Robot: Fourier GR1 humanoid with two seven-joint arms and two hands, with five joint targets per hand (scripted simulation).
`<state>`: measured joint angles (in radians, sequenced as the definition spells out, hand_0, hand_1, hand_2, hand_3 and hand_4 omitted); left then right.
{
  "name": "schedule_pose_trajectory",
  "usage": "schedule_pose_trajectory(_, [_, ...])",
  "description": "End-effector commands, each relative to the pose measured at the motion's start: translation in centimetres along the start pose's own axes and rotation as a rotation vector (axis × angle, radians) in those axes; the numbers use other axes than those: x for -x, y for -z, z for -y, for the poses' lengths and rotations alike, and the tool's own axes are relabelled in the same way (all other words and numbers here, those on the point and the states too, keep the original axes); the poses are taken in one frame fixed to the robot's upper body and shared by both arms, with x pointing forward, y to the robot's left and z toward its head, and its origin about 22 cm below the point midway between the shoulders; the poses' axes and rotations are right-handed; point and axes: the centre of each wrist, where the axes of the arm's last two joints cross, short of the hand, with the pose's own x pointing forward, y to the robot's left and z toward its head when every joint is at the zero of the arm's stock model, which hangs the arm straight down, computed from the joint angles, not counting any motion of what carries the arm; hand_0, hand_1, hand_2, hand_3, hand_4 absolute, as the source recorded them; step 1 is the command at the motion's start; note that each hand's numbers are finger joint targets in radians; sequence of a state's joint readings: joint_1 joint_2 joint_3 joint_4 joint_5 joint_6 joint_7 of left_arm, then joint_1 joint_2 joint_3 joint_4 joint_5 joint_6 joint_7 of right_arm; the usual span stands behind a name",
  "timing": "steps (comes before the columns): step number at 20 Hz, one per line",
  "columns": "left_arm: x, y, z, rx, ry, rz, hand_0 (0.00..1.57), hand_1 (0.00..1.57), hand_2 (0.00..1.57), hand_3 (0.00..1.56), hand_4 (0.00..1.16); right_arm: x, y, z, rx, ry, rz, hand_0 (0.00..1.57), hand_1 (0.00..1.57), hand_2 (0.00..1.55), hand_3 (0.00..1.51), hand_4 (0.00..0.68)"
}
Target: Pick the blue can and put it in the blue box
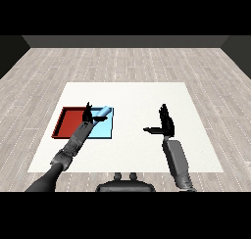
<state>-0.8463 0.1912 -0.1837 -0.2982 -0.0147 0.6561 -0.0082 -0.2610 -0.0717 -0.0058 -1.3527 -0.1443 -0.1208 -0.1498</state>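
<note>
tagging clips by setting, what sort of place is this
Probably a bare test room for tabletop sorting: a white table on a wood-plank floor, dark walls behind, and only a red tray, a light blue tray and a blue can laid out.

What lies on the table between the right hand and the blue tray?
Nothing. In the head view, the stretch of white table between the right hand and the blue tray is bare.
</note>
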Motion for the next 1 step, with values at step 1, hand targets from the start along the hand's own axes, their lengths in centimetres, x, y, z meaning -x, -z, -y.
schedule_pose_trajectory(1, [-3.17, 0.32, -1.34, -0.101, -0.227, 0.274, 0.0, 0.0, 0.0, 0.0, 0.0, -1.14, 0.75, 0.47, -0.04, -0.061, 0.017, 0.0, 0.0, 0.0, 0.0, 0.0])
